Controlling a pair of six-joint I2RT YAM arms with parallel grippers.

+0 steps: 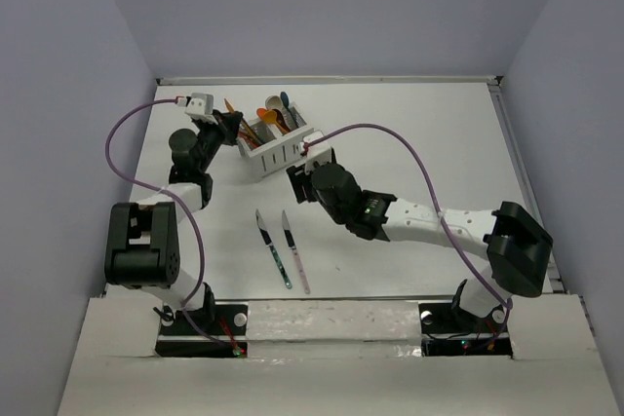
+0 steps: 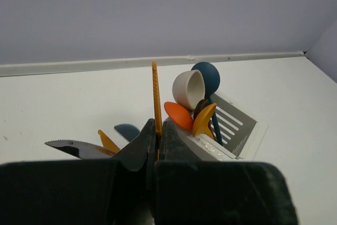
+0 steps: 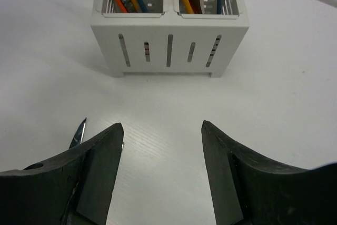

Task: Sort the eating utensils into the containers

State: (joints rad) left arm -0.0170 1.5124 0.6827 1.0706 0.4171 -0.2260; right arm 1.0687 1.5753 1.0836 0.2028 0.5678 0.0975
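The white perforated caddy (image 1: 280,150) stands at the back middle, with several spoons (image 1: 277,112) upright in it. My left gripper (image 1: 230,125) is just left of it, shut on an orange serrated knife (image 2: 156,96) that points up between the jaws (image 2: 157,129). Beige, blue, orange and yellow spoon bowls (image 2: 188,89) stick out of the caddy (image 2: 213,150). My right gripper (image 1: 298,180) is open and empty, in front of the caddy (image 3: 168,38). Two silver-bladed knives lie on the table, one teal-handled (image 1: 274,250), one pink-handled (image 1: 295,254).
A serrated silver blade (image 2: 72,148) and an orange tip (image 2: 108,141) show left of my left fingers. A knife tip (image 3: 79,133) shows beside my right gripper's left finger. Walls enclose the table on three sides.
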